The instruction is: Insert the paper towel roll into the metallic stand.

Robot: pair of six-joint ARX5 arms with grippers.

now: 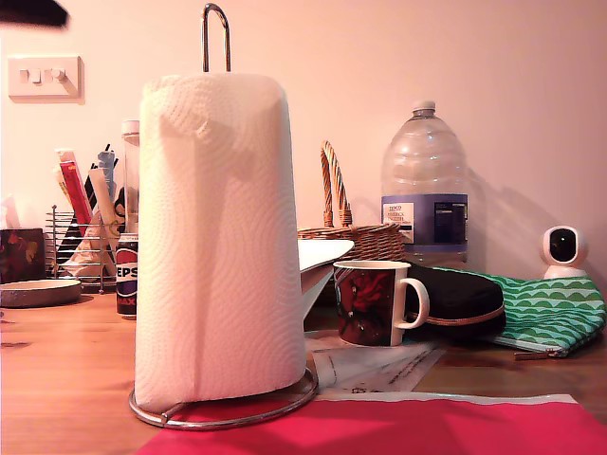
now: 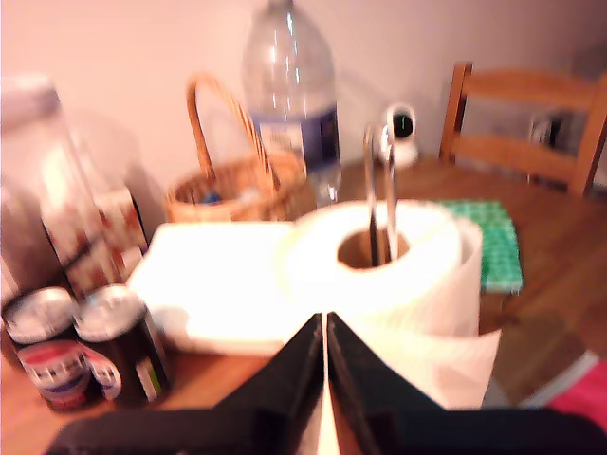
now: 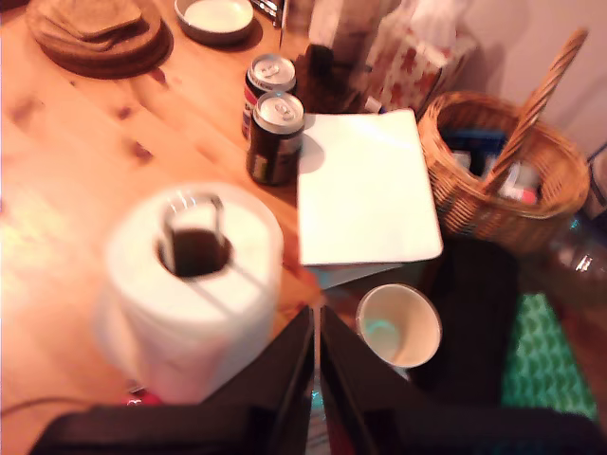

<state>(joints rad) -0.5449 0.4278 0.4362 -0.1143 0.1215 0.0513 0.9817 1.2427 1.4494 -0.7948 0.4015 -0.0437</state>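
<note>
The paper towel roll (image 1: 218, 237) stands upright on the metallic stand, with the chrome loop (image 1: 215, 36) poking out of its top and the ring base (image 1: 285, 403) around its foot. Seen from above, the roll (image 2: 379, 275) has the loop (image 2: 379, 180) running through its core. My first gripper (image 2: 325, 322) hovers shut above and beside the roll, holding nothing. My second gripper (image 3: 316, 318) is also shut and empty, high above the roll (image 3: 190, 284) and its loop (image 3: 194, 213). A dark arm part (image 1: 28, 11) shows at the exterior view's top left corner.
Beside the roll are a patterned mug (image 1: 375, 301), a flat white slab, two cans (image 3: 273, 123), a wicker basket (image 3: 503, 171), a big water bottle (image 1: 424, 185) and a green pouch (image 1: 550, 313). A utensil rack (image 1: 81, 237) stands at the exterior view's left. Red mat (image 1: 398, 431) in front.
</note>
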